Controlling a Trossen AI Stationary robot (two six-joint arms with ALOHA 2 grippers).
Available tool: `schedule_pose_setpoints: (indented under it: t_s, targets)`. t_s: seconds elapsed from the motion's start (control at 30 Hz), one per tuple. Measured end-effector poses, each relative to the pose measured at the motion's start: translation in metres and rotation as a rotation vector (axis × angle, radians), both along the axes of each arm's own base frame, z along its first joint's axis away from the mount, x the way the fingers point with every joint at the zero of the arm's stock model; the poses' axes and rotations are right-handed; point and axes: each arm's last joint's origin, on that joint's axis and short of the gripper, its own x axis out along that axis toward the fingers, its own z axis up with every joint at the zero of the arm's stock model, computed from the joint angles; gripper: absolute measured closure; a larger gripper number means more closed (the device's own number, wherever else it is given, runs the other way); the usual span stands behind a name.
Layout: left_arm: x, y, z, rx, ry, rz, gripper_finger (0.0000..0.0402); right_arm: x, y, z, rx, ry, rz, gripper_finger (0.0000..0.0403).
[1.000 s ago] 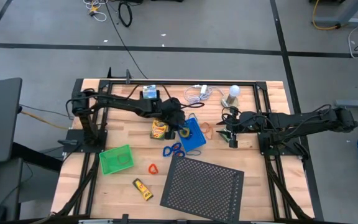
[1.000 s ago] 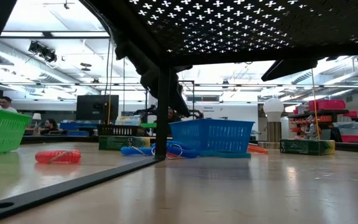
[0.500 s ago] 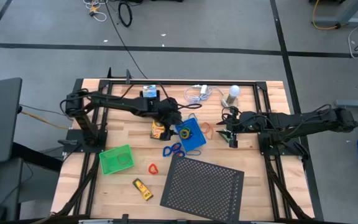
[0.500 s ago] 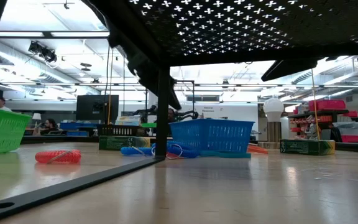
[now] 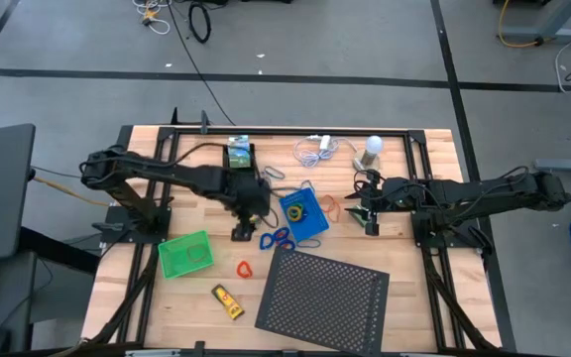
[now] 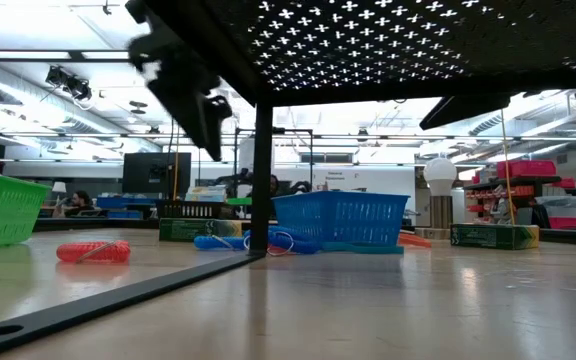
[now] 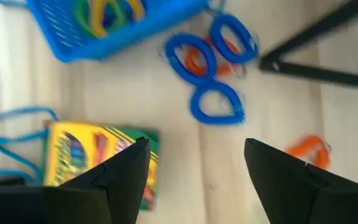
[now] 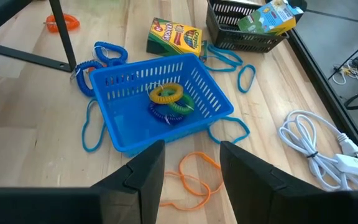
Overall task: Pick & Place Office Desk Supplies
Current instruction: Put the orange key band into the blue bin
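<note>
My left gripper (image 7: 197, 163) hangs open above the bare wood, with nothing between its fingers. It is between the yellow-green crayon box (image 7: 98, 152) and a red loop (image 7: 309, 149), just short of a cluster of blue loops (image 7: 210, 68). The blue tray (image 8: 142, 70) stands beyond them, and yellow, green and blue loops (image 8: 169, 99) lie on its floor. My right gripper (image 8: 191, 180) waits open on the table's right side (image 5: 368, 215), pointing at the blue tray, with an orange band (image 8: 188, 171) lying flat before it.
A green tray (image 5: 186, 254), a yellow tube (image 5: 228, 300) and a large black perforated sheet (image 5: 322, 291) lie toward the near edge. A black tray (image 8: 247, 31) holding a green-white box, a white cable (image 8: 319, 146) and a bulb (image 5: 371, 149) stand along the far edge.
My left gripper has drawn back from above the blue tray toward the table's left and near edges, and it has risen. It now hangs over the wood beside the crayon box. The coloured loops lie uncovered in the blue tray.
</note>
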Motion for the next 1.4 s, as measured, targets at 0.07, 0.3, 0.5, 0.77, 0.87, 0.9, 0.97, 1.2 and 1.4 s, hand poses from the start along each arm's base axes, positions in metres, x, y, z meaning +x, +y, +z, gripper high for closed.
schedule_pose_setpoints:
  t_s: [0.07,0.3,0.5,0.77,0.87,0.9,0.97,1.2,1.4]
  targets:
    - [-0.003,-0.010,-0.001,0.014,0.022,-0.001,0.0136,0.000,0.000,0.000,-0.001,-0.001,0.001,0.0238]
    - [-0.014,-0.035,-0.012,0.017,-0.064,-0.005,0.0137,0.000,0.000,0.000,-0.005,-0.002,0.002,0.0238]
    - [-0.042,-0.042,-0.015,-0.083,-0.316,0.034,0.0137,0.000,0.000,0.001,-0.005,-0.009,0.003,0.0238]
    - [-0.090,-0.044,-0.052,-0.196,-0.402,0.101,0.0138,0.001,0.000,0.001,0.000,-0.012,-0.006,0.0238]
    - [-0.098,-0.044,-0.071,-0.227,-0.396,0.119,0.0138,0.001,-0.001,0.001,-0.003,-0.018,-0.028,0.0238]
    - [-0.098,-0.045,-0.074,-0.236,-0.407,0.119,0.0138,0.001,-0.001,0.001,0.001,-0.019,-0.032,0.0238]
    - [-0.099,-0.046,-0.077,-0.240,-0.415,0.111,0.0138,0.001,-0.001,0.001,0.007,-0.022,-0.036,0.0238]
    - [-0.095,-0.054,-0.088,-0.218,-0.377,0.075,0.0138,0.001,-0.001,0.002,0.018,-0.025,-0.044,0.0238]
    - [-0.075,-0.061,-0.098,-0.183,-0.315,0.036,0.0138,0.001,-0.001,0.002,0.016,-0.027,-0.047,0.0238]
